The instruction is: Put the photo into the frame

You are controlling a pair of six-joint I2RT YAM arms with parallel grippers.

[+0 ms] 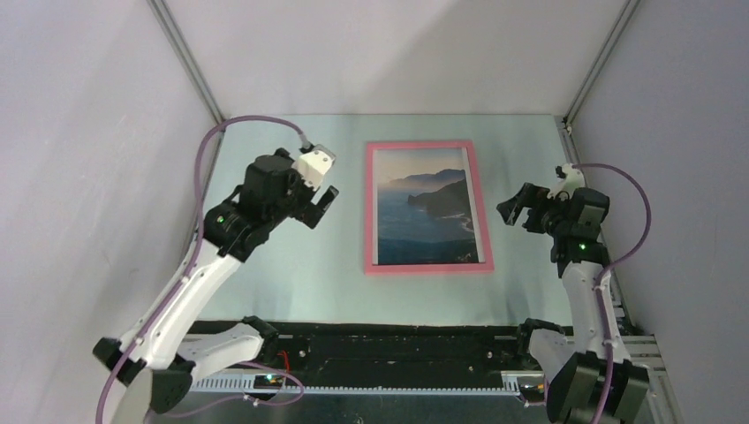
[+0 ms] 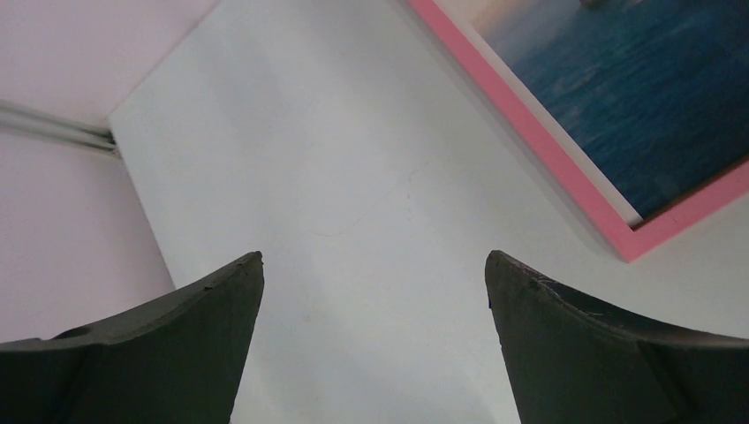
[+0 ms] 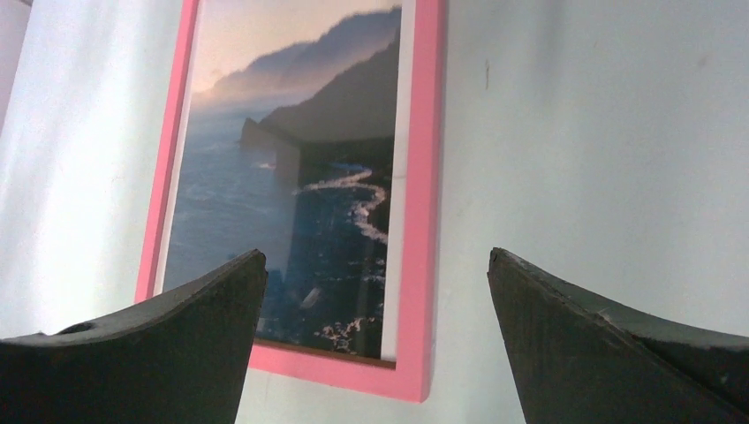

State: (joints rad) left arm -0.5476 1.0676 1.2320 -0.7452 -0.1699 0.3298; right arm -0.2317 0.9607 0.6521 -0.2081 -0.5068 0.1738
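Lying inside the frame, mid-worktop: the photo | left hand, right hand: fingers apart, empty, one each side | risk: a low-moving hand nudges the frame, so the photo slips out.

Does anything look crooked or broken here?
Nothing really stands out. The photo lies inside the pink frame, flat on the table, and looks straight. A thin pale strip shows between them along the sides; I can't tell if it's a gap. The left hand and right hand are open, off to the sides.
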